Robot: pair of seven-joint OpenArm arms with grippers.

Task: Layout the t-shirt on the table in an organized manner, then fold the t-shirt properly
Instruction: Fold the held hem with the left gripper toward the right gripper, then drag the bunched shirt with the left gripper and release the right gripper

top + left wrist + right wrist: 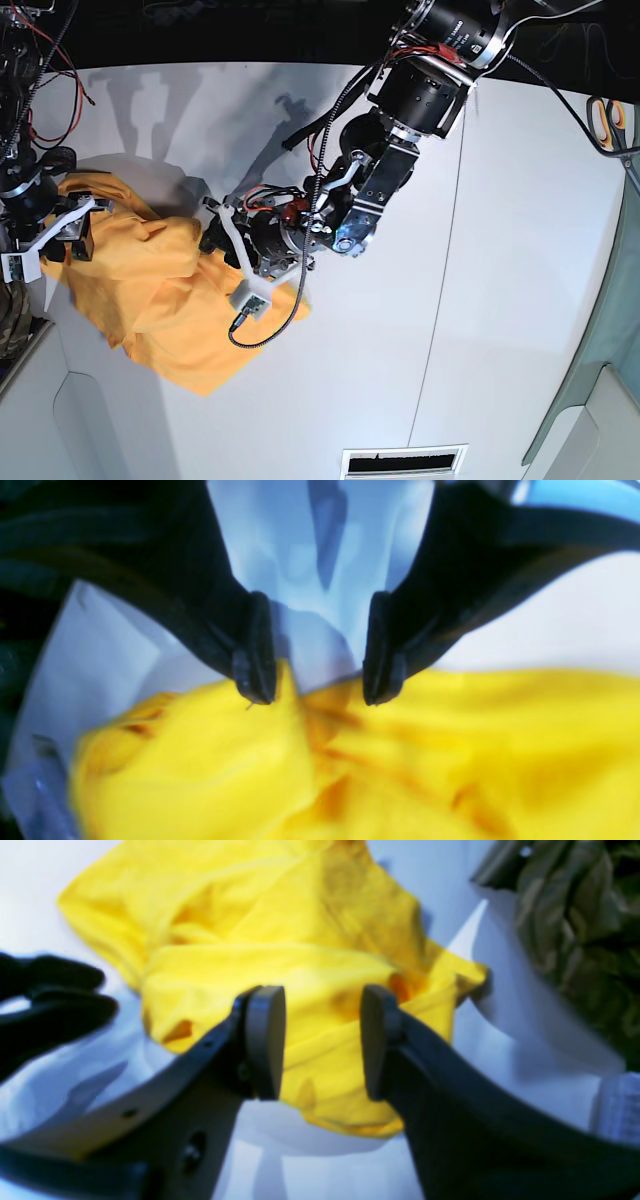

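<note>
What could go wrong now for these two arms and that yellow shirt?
The t-shirt lies bunched, not flat, so a fold started now would likely come out crooked. Both tools, left tool and right tool, stand open over cloth and may pinch several layers at once. The camouflage cloth lies near and could be dragged along.

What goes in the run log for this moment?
left gripper: open, at shirt edge | right gripper: open, above shirt | t-shirt: crumpled, unfolded on table | phase: layout
</note>
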